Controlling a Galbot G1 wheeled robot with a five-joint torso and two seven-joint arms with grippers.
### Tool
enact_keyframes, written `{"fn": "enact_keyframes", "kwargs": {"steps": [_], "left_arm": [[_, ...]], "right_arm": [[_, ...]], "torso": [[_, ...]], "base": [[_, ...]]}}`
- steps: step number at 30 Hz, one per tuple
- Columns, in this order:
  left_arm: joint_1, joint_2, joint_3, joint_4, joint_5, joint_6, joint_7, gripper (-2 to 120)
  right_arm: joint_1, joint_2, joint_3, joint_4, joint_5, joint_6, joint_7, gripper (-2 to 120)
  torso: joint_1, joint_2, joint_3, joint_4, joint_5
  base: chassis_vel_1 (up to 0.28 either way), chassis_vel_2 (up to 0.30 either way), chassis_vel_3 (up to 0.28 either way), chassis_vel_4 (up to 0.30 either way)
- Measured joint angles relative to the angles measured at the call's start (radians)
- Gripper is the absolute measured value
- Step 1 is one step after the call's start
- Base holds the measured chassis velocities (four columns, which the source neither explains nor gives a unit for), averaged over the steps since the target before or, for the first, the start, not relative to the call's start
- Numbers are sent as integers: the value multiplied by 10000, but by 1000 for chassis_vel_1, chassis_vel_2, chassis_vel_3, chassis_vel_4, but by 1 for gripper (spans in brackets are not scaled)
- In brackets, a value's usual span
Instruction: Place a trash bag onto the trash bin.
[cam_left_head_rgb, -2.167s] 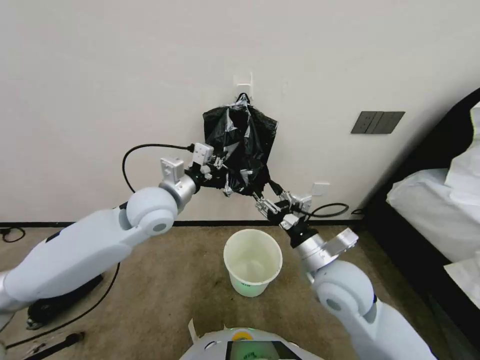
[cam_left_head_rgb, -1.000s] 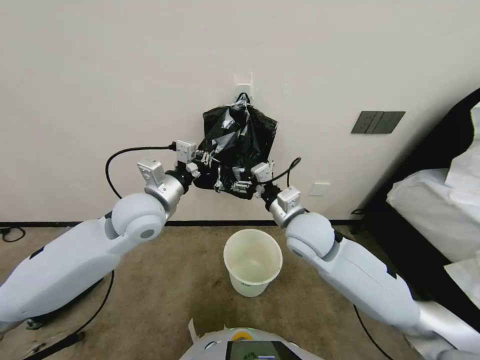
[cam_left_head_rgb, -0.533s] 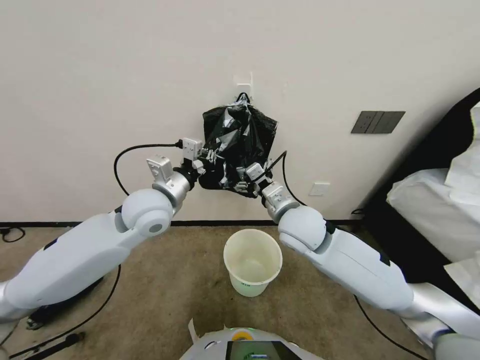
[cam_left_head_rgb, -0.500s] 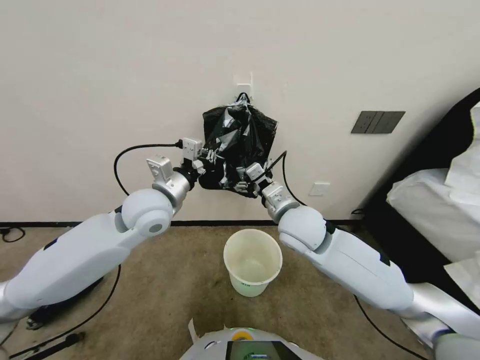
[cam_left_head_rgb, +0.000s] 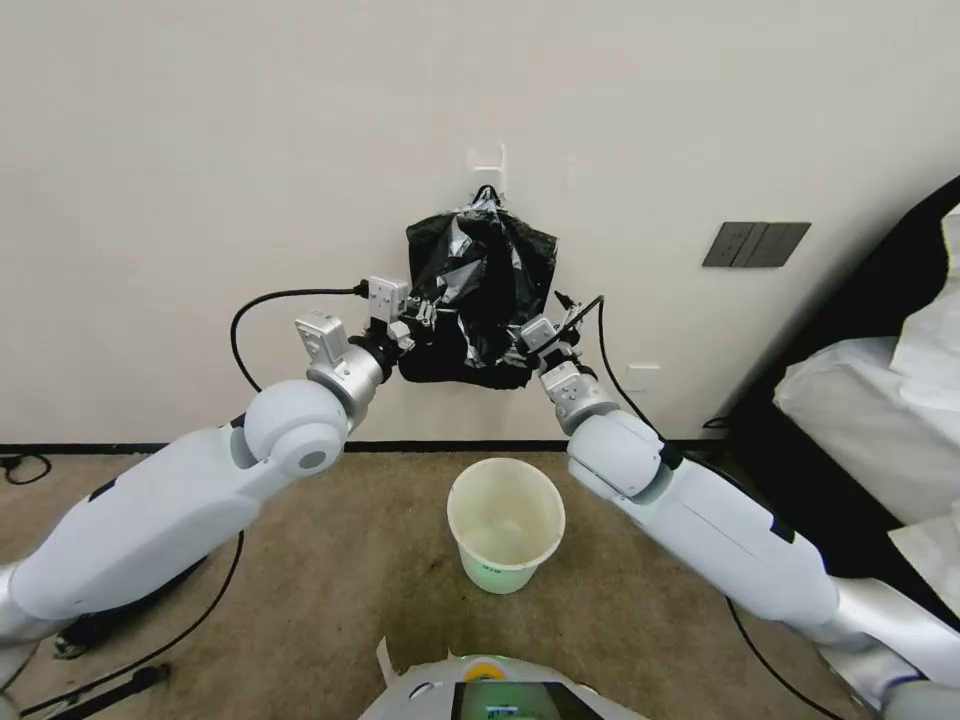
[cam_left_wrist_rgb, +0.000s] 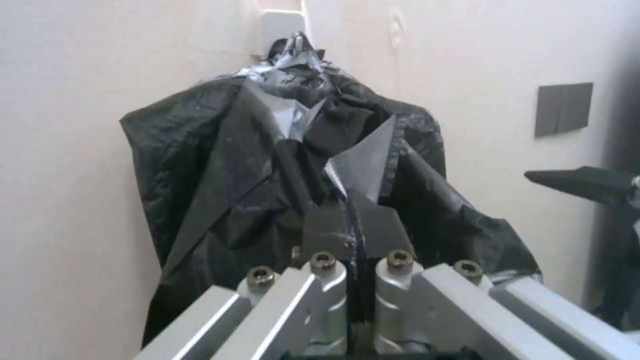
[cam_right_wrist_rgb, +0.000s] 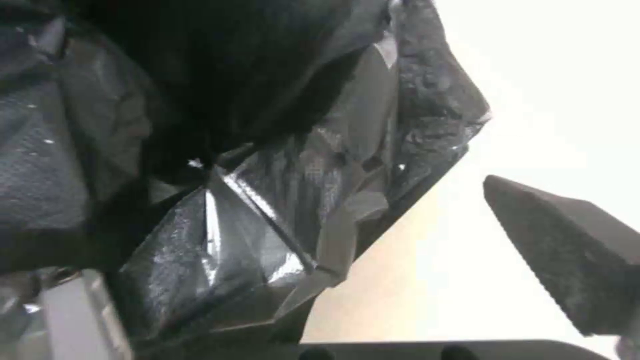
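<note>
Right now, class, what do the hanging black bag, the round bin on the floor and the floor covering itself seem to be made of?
Trash bag: thin glossy plastic film, likely; it crinkles into sharp folds with a silvery sheen.
Trash bin: smooth, matt cream plastic, probably moulded; the rolled rim and faintly see-through wall suggest this.
Floor: short-pile brown carpet, judging by its dull, mottled, fuzzy surface.

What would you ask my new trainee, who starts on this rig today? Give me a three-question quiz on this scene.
1. True or false: the trash bag already lines the trash bin.
2. Whose fingers are shut on the bag? A) the left gripper B) the right one C) both
3. Fill in: the bag's top hangs from a wall ____.
Key: 1 false, the bin stands bare on the floor. 2 A; the right gripper is open beside the bag's lower edge. 3 hook.
</note>
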Motion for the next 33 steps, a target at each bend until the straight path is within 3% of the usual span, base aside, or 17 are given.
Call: {"fn": "enact_keyframes", "kwargs": {"steps": [5,10,17,25,28,33], "left_arm": [[-168,-117,148,139,-9,6,4,0],[-286,-287,317,257,-10,11,11,0],[-331,-295,352,216,-17,14,16,0],[-133,-134,110,100,-39,15,29,0],[139,-30,-181,42,-42,14,52,0],[493,64,-506,-27,-43,10,70,0]], "right_arm": [[-206,-246,-62,295,66,17,-477,91],[-241,-158,-269,203,-133,35,-690,75],[-116,-20,-457,-103,165,43,-699,44],[-189,30,-356,-178,349,67,-628,22],[-349,153,-189,-179,727,389,-451,5],[-540,224,27,-138,1025,958,-352,0]], "torso": [[0,0,0,-2,0],[0,0,0,-1,-1],[0,0,-1,0,0],[0,0,0,0,-1],[0,0,0,0,-1],[0,0,0,0,-2]], "base": [[0,0,0,0],[0,0,0,0],[0,0,0,0],[0,0,0,0],[0,0,0,0],[0,0,0,0]]}}
